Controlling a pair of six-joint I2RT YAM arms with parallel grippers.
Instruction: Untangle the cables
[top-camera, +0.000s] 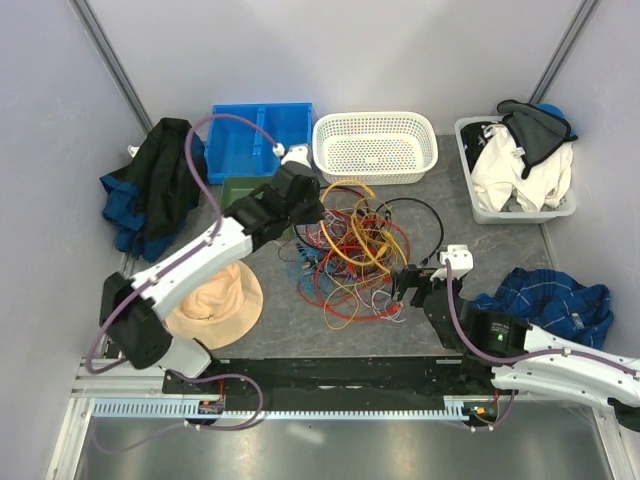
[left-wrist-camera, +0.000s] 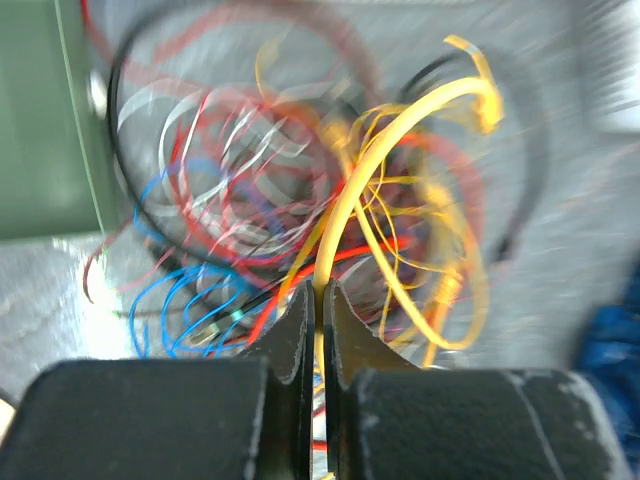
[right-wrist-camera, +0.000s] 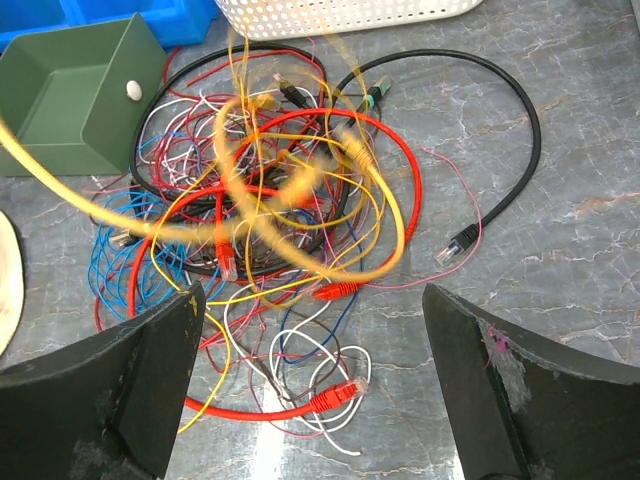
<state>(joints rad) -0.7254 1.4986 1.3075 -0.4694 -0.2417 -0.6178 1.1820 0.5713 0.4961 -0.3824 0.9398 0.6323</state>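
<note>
The cables (top-camera: 350, 250) lie in a tangle of yellow, red, blue, white and black wires at mid-table. My left gripper (top-camera: 310, 205) is over the tangle's left edge. In the left wrist view its jaws (left-wrist-camera: 322, 292) are shut on a thick yellow cable (left-wrist-camera: 380, 150) that arcs up and to the right. My right gripper (top-camera: 405, 280) hovers at the tangle's right edge. It stands wide open (right-wrist-camera: 312, 290) with nothing between its fingers, above a red plug (right-wrist-camera: 335, 393) and white loops. A black cable (right-wrist-camera: 520, 120) loops off to the right.
A green bin (top-camera: 240, 190) and a blue bin (top-camera: 260, 140) stand behind the tangle on the left, and a white basket (top-camera: 375, 145) behind it. A grey tub of clothes (top-camera: 515, 170) is at back right. A tan hat (top-camera: 215, 300), dark jacket (top-camera: 155, 185) and blue plaid cloth (top-camera: 545, 300) flank it.
</note>
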